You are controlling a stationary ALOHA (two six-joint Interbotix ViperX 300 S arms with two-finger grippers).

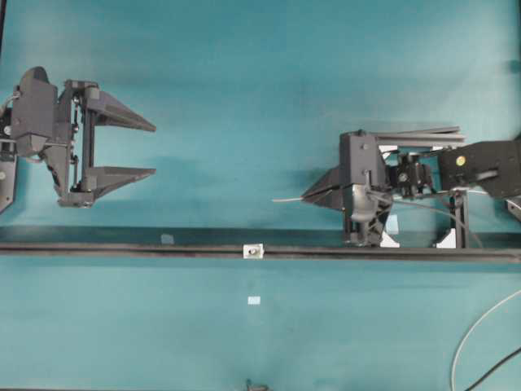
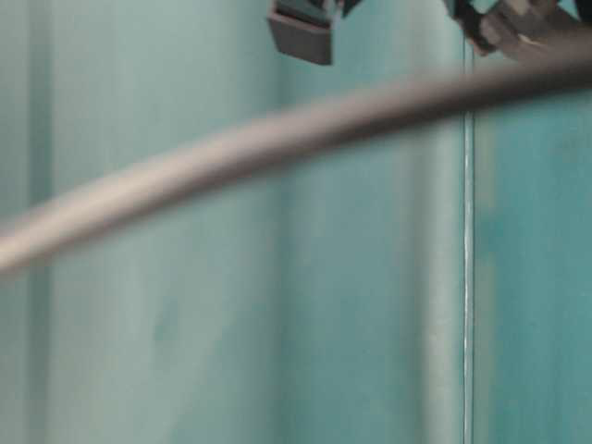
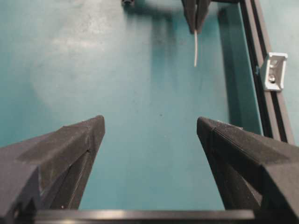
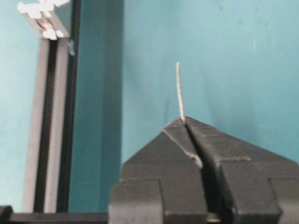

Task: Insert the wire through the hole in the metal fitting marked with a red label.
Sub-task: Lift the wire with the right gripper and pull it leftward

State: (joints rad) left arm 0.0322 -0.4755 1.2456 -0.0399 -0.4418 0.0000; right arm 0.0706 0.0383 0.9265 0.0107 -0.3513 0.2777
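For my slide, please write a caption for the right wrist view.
Right end effector shut on the wire, its free end pointing forward; the metal fitting sits on the black rail.

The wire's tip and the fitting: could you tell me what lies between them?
Overhead, only bare teal table and the black rail's edge separate wire from fitting.

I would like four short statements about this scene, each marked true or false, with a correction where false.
1. The right tool is shut on the wire. True.
2. The left tool holds the wire. False: its jaws stand wide open and empty.
3. The wire already passes through the metal fitting. False: its tip is apart from the fitting.
4. The metal fitting sits on the dark rail. True.
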